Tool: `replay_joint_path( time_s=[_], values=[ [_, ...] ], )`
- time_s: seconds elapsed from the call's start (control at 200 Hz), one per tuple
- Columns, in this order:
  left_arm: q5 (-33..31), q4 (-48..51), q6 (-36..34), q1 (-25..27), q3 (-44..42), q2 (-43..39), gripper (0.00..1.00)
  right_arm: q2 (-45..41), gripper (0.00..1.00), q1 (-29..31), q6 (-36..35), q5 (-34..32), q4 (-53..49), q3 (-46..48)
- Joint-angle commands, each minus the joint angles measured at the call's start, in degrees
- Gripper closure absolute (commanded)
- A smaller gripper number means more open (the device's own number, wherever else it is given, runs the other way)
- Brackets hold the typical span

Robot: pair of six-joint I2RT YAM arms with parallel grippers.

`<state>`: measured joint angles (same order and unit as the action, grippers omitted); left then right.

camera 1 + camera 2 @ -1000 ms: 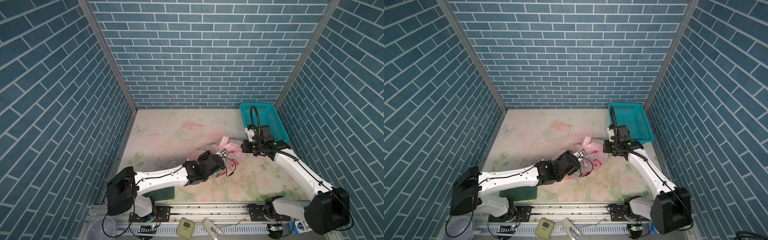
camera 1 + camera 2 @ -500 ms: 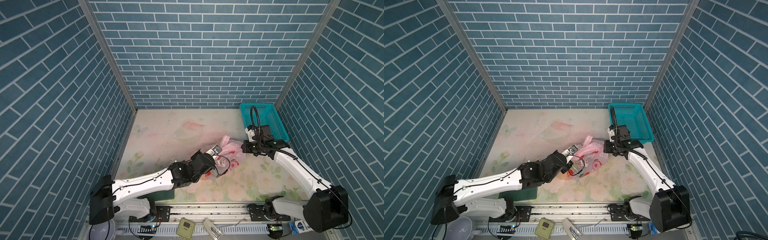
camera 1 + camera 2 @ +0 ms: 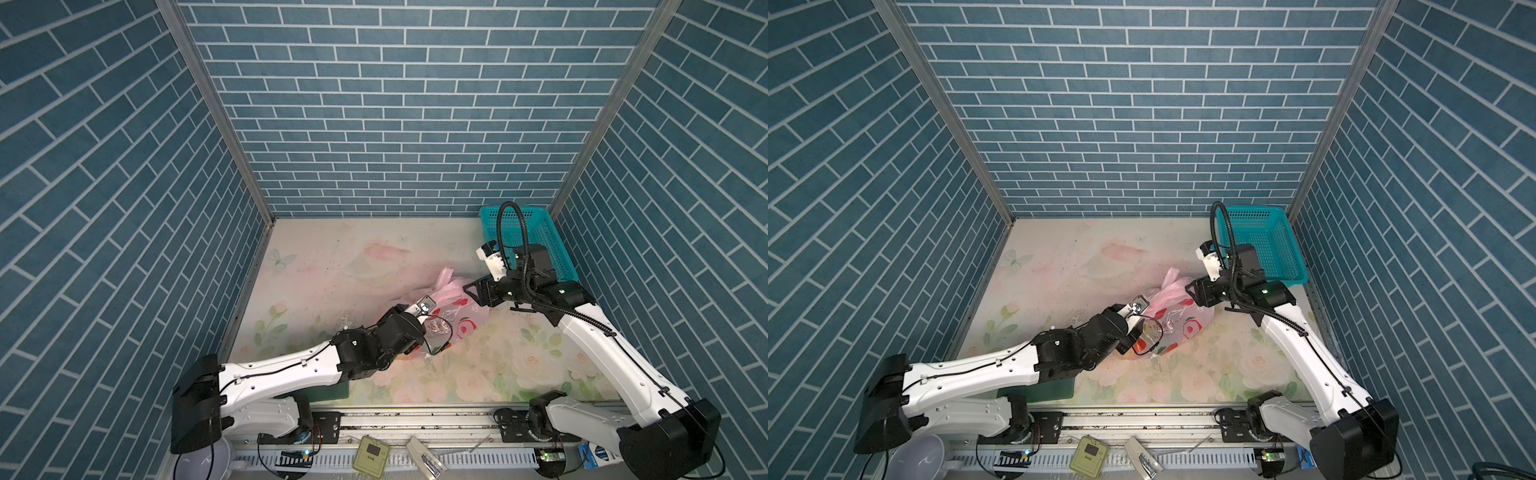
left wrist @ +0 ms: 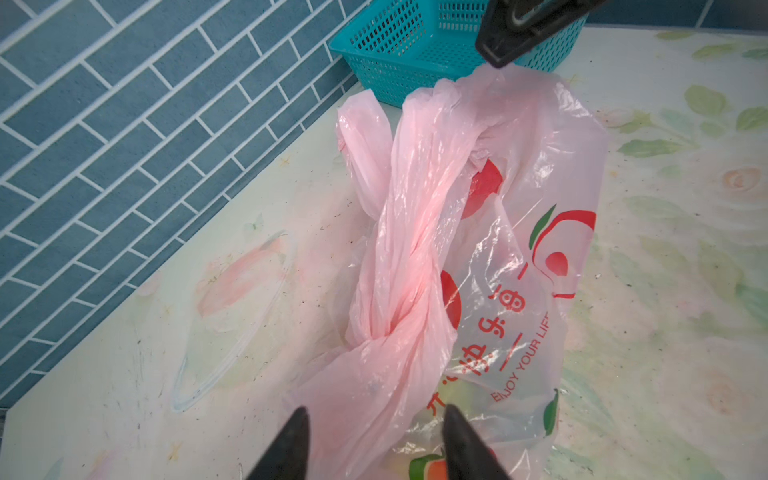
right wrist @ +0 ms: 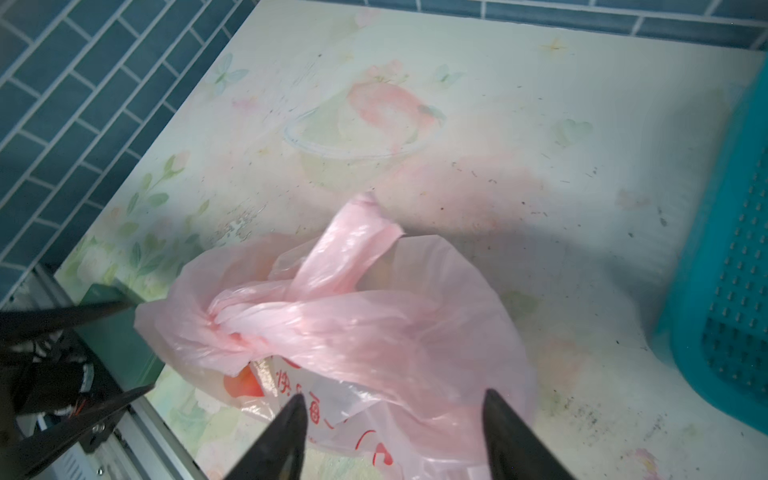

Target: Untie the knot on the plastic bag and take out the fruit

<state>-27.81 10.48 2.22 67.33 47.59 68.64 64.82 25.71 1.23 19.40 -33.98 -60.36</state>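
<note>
Our left gripper point(image 4: 376, 440) and right gripper point(image 5: 395, 436) flank the bag point(image 4: 519, 249), jaws apart; the knot point(image 4: 386, 332) is tied.

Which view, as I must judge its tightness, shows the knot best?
The left wrist view: the knot sits central and sharp, its twists plain to see. The right wrist view shows it too, but softer. In both top views the plastic bag is too small to make it out.
</note>
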Motion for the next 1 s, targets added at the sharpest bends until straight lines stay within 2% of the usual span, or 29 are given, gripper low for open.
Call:
replay_joint_path(
  time_s=[0.0, 0.175, 0.35, 0.415, 0.495, 0.625, 0.75, 0.995],
  values=[
    [0.6, 0.3, 2.8, -0.8, -1.7, -1.1, 0.32, 1.1, 0.26, 3.2, -9.6, -2.8, -2.4, -3.4],
    [0.7, -0.3, 4.4, -1.1, -2.7, -2.0, 0.27, 3.9, 0.22, 6.7, -14.0, -9.7, 0.1, -3.4],
    [1.1, -0.7, 4.9, -1.1, -3.0, -1.8, 0.25, 8.8, 0.19, 7.1, -16.9, -8.4, 3.3, -5.5],
    [0.9, -0.6, 4.7, -1.1, -3.0, -1.8, 0.25, 10.9, 0.22, 7.2, -18.0, -8.1, 4.0, -6.3],
    [0.7, -0.6, 4.7, -1.1, -3.0, -1.8, 0.25, 12.4, 0.33, 7.2, -19.1, -8.3, 5.5, -6.2],
    [0.1, 0.0, 4.8, -1.1, -2.9, -1.9, 0.25, 12.6, 0.73, 7.2, -18.7, -8.3, 7.5, -5.9],
    [-0.8, 0.3, 4.4, -1.1, -2.2, -2.0, 0.24, 11.7, 0.99, 7.1, -16.9, -6.8, 6.5, -6.4],
    [-2.6, -1.9, -0.4, -1.4, 1.9, 1.7, 0.2, 11.0, 1.0, 6.8, -12.8, -2.4, -3.9, -11.6]
  ],
)
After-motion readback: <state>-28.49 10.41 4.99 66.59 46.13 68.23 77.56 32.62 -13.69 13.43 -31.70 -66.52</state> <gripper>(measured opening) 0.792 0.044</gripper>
